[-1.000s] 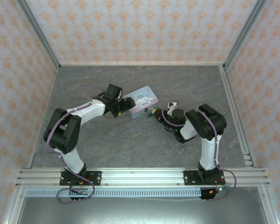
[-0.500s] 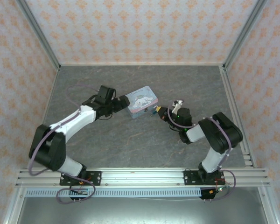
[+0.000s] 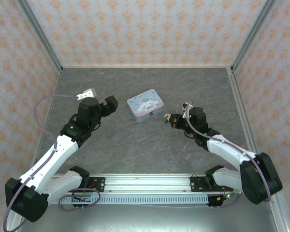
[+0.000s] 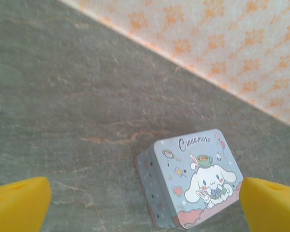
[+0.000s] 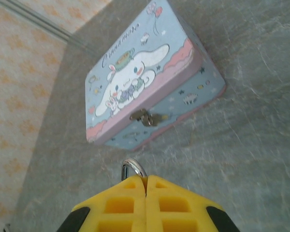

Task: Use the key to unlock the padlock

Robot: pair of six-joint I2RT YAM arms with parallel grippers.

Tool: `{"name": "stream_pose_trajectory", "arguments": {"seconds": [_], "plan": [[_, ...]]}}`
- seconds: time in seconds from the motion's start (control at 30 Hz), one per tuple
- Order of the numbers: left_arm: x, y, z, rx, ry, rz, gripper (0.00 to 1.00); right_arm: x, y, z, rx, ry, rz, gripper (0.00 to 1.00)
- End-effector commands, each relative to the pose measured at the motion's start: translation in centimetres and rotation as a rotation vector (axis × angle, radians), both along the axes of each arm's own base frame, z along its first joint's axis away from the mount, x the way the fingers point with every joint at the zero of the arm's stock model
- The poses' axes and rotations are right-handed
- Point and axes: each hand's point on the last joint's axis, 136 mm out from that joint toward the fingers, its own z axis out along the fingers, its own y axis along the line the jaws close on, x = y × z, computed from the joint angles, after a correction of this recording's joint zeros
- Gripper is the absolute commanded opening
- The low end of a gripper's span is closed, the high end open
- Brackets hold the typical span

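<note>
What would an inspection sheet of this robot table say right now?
Surface: grey stone-look table, flat.
Job's things: cartoon tin lies shut, nothing hanging on its clasp; a metal loop pokes from the right end effector; lock or key ring, I cannot tell.
Clutter: nothing seen.
End effectors: left end effector open, apart from the tin; right one shut on the metal loop, just short of the tin.
Cables: purple cables loop along both arms, away from the tin.
Surroundings: orange-patterned walls, metal frame rails.
</note>
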Motion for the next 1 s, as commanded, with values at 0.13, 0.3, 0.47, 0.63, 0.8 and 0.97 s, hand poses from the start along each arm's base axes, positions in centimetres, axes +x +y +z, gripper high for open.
{"name": "stream_pose_trajectory", "arguments": {"seconds": [0.13, 0.3, 0.47, 0.63, 0.8, 0.97], "plan": [[-0.5, 2.1, 1.9, 0.096, -0.091, 0.065, 1.0, -5.9, -2.1, -1.9, -0.223, 0.229, 0.127, 0.0], [-0.8, 2.5, 2.6, 0.096, -0.113, 0.086, 1.0, -8.2, -2.3, -3.1, -0.234, 0.354, 0.152, 0.0], [-1.3, 3.1, 2.4, 0.097, -0.118, 0.109, 1.0, -9.3, -2.6, -3.9, -0.279, 0.437, 0.137, 0.0], [-1.8, 3.5, 2.1, 0.091, -0.119, 0.126, 1.0, -9.7, -2.7, -4.6, -0.364, 0.487, 0.151, 0.0], [-2.2, 3.8, 1.9, 0.096, -0.117, 0.136, 1.0, -8.9, -2.2, -5.8, -0.405, 0.523, 0.155, 0.0], [-2.3, 4.0, 1.9, 0.101, -0.115, 0.141, 1.0, -7.9, -1.6, -6.8, -0.409, 0.542, 0.144, 0.0]]}}
